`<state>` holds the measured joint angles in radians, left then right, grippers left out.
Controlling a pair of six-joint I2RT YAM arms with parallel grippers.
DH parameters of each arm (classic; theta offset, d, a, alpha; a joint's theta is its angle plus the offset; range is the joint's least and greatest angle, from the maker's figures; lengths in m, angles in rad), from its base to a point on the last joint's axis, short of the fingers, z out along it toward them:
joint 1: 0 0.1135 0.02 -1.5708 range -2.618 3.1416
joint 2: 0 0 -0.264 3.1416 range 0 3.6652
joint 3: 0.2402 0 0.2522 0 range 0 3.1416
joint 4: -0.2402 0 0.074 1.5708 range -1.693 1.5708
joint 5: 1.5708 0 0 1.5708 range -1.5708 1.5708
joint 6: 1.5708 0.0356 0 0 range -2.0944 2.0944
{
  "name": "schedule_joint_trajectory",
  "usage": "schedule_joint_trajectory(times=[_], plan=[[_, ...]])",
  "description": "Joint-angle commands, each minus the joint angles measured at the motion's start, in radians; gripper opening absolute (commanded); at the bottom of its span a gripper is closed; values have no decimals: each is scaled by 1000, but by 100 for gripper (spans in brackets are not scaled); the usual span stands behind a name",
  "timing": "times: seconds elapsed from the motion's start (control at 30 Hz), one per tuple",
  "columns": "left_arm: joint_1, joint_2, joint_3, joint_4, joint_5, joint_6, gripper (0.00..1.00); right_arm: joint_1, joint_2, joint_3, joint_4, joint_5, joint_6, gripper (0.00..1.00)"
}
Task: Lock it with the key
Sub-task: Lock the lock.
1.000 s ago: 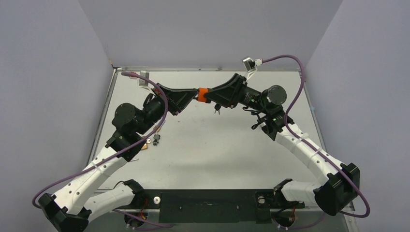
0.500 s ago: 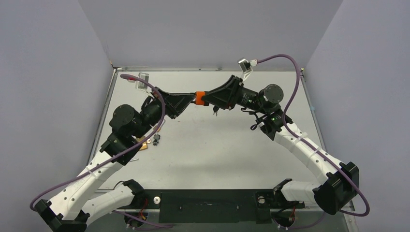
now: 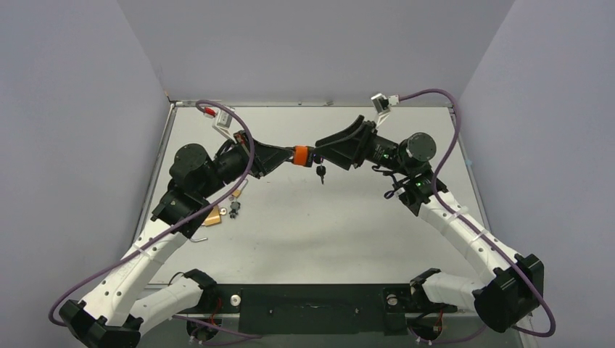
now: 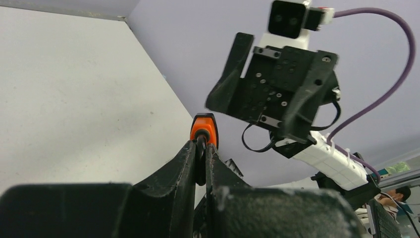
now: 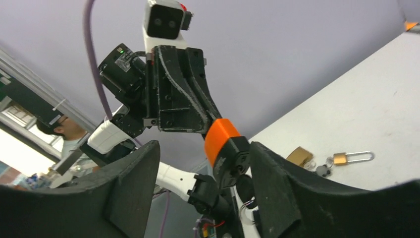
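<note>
While hovering over the desk near the middle of its far edge, the left gripper is clamping the orange-and-black padlock, the right gripper is flanking it with jaws apart, and a small key is dangling beneath.

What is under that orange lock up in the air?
Small dark keys dangle below the orange lock, over the table. One sits in the keyhole.
</note>
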<state>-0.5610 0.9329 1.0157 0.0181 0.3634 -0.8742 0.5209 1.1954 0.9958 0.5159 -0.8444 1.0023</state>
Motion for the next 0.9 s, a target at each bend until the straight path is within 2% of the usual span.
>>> schedule_joint_trajectory(times=[0.0, 0.17, 0.33, 0.6, 0.67, 0.87], plan=[[21, 21, 104, 6, 3, 25, 0, -29, -78, -18, 131, -8, -27, 66], [46, 46, 171, 12, 69, 27, 0, -55, -101, -61, 170, -32, -23, 70], [62, 85, 247, -16, 196, 54, 0, -59, -131, -61, 5, -7, -152, 70], [67, 98, 306, -109, 307, 103, 0, -57, -142, -47, -20, -2, -182, 67], [67, 96, 308, -117, 311, 108, 0, -54, -144, -47, -12, -8, -175, 64], [73, 100, 320, -134, 305, 109, 0, -20, -146, -43, -5, -32, -173, 47]])
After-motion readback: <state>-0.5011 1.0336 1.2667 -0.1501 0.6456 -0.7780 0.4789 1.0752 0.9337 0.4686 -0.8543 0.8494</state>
